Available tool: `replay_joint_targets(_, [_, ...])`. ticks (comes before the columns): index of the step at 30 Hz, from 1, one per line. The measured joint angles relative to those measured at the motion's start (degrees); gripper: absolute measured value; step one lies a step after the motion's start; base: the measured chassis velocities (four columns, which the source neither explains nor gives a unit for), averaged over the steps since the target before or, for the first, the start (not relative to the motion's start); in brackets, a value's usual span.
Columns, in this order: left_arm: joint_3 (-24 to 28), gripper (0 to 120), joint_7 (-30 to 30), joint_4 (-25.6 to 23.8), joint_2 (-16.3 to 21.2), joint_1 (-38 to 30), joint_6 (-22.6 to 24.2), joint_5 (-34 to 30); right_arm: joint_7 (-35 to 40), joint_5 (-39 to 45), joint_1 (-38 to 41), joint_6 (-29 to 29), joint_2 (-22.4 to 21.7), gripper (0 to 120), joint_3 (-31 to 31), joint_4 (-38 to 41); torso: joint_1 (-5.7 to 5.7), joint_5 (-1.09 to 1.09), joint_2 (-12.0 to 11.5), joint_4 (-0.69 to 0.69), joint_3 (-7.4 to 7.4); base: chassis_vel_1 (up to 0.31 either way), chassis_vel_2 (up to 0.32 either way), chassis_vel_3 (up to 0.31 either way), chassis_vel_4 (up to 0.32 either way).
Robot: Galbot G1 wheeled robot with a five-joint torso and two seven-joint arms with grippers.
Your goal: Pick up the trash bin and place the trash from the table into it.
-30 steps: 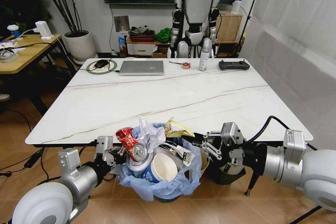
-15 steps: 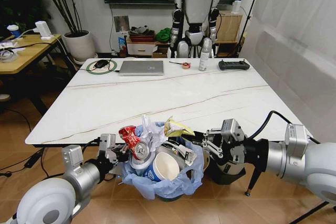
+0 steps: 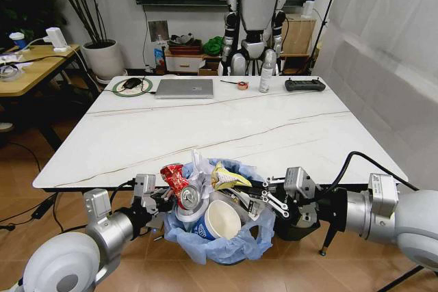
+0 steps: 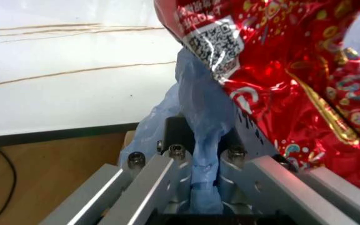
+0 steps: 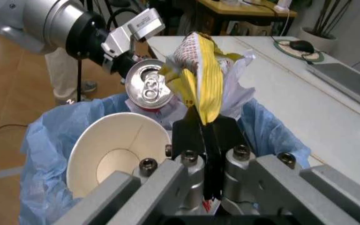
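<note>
Round trash bin lined with crinkled light-blue bag (image 3: 226, 241), litter-filled, hangs between left claw (image 3: 156, 203) and right claw (image 3: 268, 200), the left clamped on its rim, the right shut over the litter, below the white marble tabletop (image 3: 205, 128) edge.

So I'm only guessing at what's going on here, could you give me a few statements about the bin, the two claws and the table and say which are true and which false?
1. The trash bin is held at the near edge of the table, below its top. True.
2. The bin is empty. False: it holds a paper cup, a can, a red wrapper and a yellow wrapper.
3. The left gripper is shut on the bin's blue bag. True.
4. The right gripper hangs open, away from the bin. False: it is shut over the bin's litter.
5. A laptop lies at the table's far side. True.
</note>
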Motion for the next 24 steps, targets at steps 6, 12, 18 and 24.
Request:
replay_joint_targets(6, [-0.06,0,1.69,-0.26,0.11,0.13,0.05,-0.08,-0.85,-0.66,-0.16,0.13,-0.15,0,0.02,-0.08,0.0,0.0,0.0,0.0,0.0,0.0,0.0,0.0,0.0])
replay_joint_targets(12, [-0.29,0,2.01,-0.36,0.03,0.41,0.23,0.06,-1.47,-1.11,-0.3,0.6,-0.19,1,0.08,-0.29,0.0,0.0,0.0,0.0,0.0,0.0,0.0,0.0,0.0])
replay_joint_targets(18, [-0.52,0,1.83,-0.44,0.03,0.45,0.29,0.07,-1.92,-1.71,-0.62,1.02,0.0,18,0.08,-0.93,0.0,0.0,0.0,0.0,0.0,0.0,0.0,0.0,0.0])
replay_joint_targets(24, [-0.74,0,1.03,-0.37,0.06,0.58,0.44,0.07,-2.76,-2.04,-0.93,1.28,0.43,44,-0.1,-1.42,0.0,0.0,0.0,0.0,0.0,0.0,0.0,0.0,0.0])
